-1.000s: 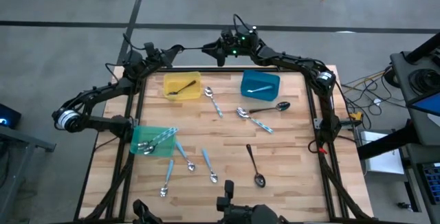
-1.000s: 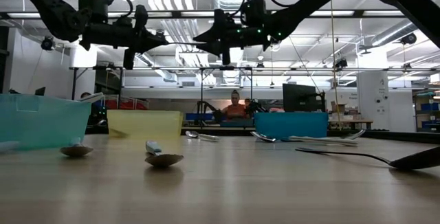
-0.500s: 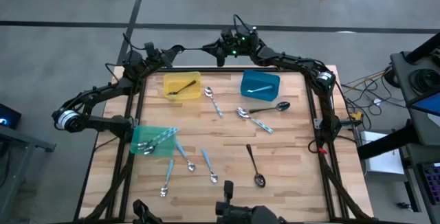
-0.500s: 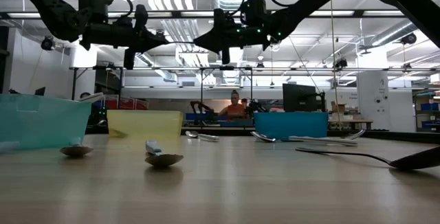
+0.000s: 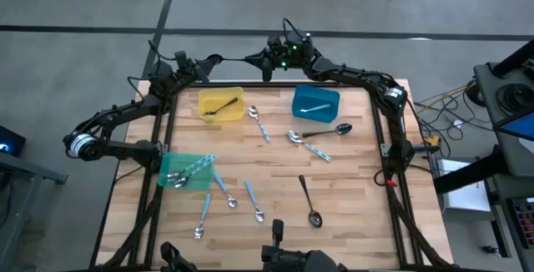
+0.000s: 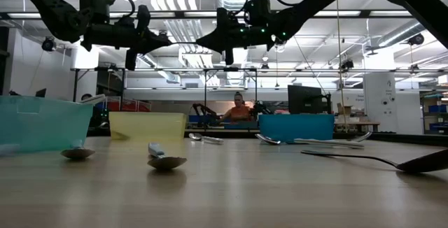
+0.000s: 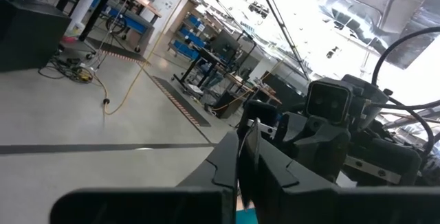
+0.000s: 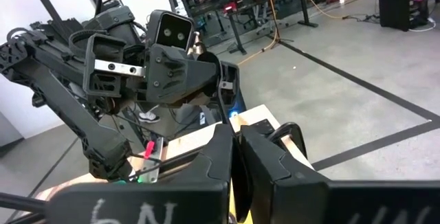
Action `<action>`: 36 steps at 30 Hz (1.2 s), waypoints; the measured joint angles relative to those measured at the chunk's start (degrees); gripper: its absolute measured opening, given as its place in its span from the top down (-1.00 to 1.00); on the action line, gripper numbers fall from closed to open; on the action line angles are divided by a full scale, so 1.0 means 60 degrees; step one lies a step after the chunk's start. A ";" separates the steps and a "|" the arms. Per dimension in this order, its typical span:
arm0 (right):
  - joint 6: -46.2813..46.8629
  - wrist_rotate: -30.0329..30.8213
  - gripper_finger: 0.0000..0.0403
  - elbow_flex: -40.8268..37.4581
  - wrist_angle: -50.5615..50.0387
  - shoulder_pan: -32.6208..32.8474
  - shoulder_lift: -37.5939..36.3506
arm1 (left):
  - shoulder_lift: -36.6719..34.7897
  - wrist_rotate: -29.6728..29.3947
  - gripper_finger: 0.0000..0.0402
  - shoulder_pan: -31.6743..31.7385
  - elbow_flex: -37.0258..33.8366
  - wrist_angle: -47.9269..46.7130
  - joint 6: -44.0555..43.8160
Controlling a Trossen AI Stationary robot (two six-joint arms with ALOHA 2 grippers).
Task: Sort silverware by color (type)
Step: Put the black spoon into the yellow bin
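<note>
Wood-slat table [image 5: 350, 197], workshop floor around it; landmark for all places is the green bin [image 5: 185, 172] at the table's left edge. Silverware: several silver pieces already lie in the green bin, one dark spoon in the yellow bin [image 5: 220, 103] on the far side of it, one blue-handled piece in the blue bin [image 5: 315, 101] further right along the far edge. Unsorted: three blue-handled spoons [image 5: 227, 192] just right of and nearer than the green bin, long axes mostly near-to-far with slight slant, bowls toward the near edge; a fourth blue-handled spoon [image 5: 259, 123] between yellow and blue bins, bowl toward the far edge; a crossed pair [image 5: 307, 145] right of centre, slanting; two dark spoons, one [image 5: 327, 131] lying left-right with bowl to the right, one [image 5: 309, 202] near-to-far with bowl near. Left gripper [image 5: 214, 57] and right gripper [image 5: 269, 65] both hang beyond the far edge, well apart from the green bin, fingers together, a dark spoon held between them; wrist views confirm. Risks, as judged: the crossed pair could drag each other if one is lifted; thin handles flat on wood may slip a pinch; slanted axes call for wrist rotation, or the fingers straddle badly.
</note>
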 joint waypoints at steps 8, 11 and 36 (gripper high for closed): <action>0.0034 0.0029 0.96 0.0000 -0.0078 0.0004 0.0000 | 0.0000 0.0090 0.62 0.0000 0.0000 -0.0030 0.0192; 0.0110 0.0029 0.96 0.0000 -0.0208 0.0004 0.0000 | 0.0000 0.0255 0.49 0.0011 0.0000 -0.0153 0.0270; 0.0665 0.0644 0.96 -0.0015 -0.2691 0.0266 0.0000 | -0.0076 0.0696 0.15 0.0859 0.0401 -0.0846 0.1658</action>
